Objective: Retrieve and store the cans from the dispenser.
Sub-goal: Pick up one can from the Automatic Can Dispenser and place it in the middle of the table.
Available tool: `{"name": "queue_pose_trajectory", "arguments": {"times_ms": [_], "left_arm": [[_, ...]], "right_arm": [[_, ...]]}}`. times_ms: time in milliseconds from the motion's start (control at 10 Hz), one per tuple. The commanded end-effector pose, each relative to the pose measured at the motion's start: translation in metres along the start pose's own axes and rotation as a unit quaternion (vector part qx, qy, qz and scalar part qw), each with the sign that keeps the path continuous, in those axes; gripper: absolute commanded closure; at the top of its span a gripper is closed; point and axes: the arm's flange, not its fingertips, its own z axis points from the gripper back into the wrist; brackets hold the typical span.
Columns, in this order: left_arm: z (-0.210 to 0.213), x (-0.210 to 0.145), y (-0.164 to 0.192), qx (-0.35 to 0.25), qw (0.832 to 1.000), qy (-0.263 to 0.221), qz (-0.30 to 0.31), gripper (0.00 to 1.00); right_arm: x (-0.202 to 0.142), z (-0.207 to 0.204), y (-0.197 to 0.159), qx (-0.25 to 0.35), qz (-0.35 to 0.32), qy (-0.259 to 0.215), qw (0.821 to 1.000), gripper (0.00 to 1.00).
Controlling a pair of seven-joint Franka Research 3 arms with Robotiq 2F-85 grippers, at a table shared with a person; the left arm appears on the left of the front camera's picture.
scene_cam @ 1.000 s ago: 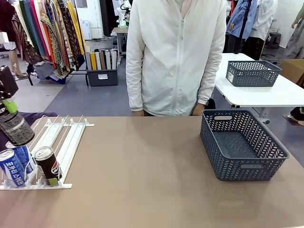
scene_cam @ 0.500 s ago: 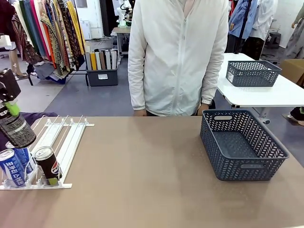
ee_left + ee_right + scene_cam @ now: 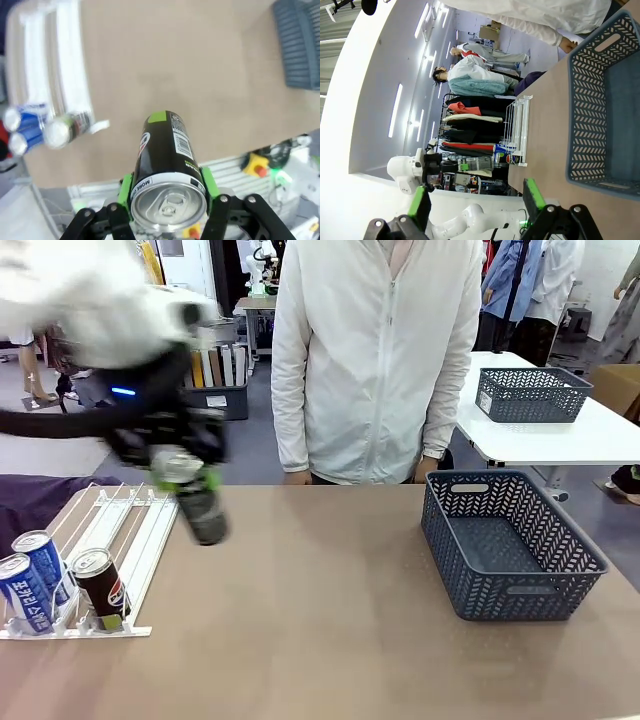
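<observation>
Front view | counter (image 3: 330, 630) bare between rack and basket, giving you open room | empty grey lattice basket (image 3: 520, 602) lies well to the robot's right | dispenser (image 3: 140, 540) holds three cans (image 3: 100, 588) at its front lip | black can (image 3: 203, 512) aloft near the dispenser's far corner, tilted near-upright | left fingers (image 3: 208, 186) clamp it | right fingers (image 3: 534, 196) spread, empty

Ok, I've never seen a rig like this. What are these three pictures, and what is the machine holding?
Two robot arms share a table with a person. The front picture looks across it from the robot's side; the other two come from cameras on each wrist. The left gripper is shut on a black can above the table. The right gripper is open and holds nothing. Three more cans stand in the white dispenser; a grey basket stands on the robot's right.
</observation>
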Motion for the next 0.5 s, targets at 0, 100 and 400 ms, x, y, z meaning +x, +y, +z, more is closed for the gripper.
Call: {"name": "queue_pose_trajectory", "arguments": {"times_ms": [0, 100, 400], "left_arm": [[-0.019, 0.067, -0.051, 0.029, 0.999, -0.020, -0.022, 1.00], [-0.040, 0.084, -0.084, 0.029, 0.998, -0.026, -0.052, 1.00], [-0.107, 0.122, -0.143, 0.040, 0.989, 0.025, -0.137, 1.00]], "right_arm": [[-0.001, 0.002, 0.001, 0.000, 0.013, 0.007, 1.000, 0.00], [-0.001, 0.002, 0.001, 0.000, 0.013, 0.007, 1.000, 0.00], [-0.001, 0.002, 0.001, 0.000, 0.013, 0.007, 1.000, 0.00]]}}
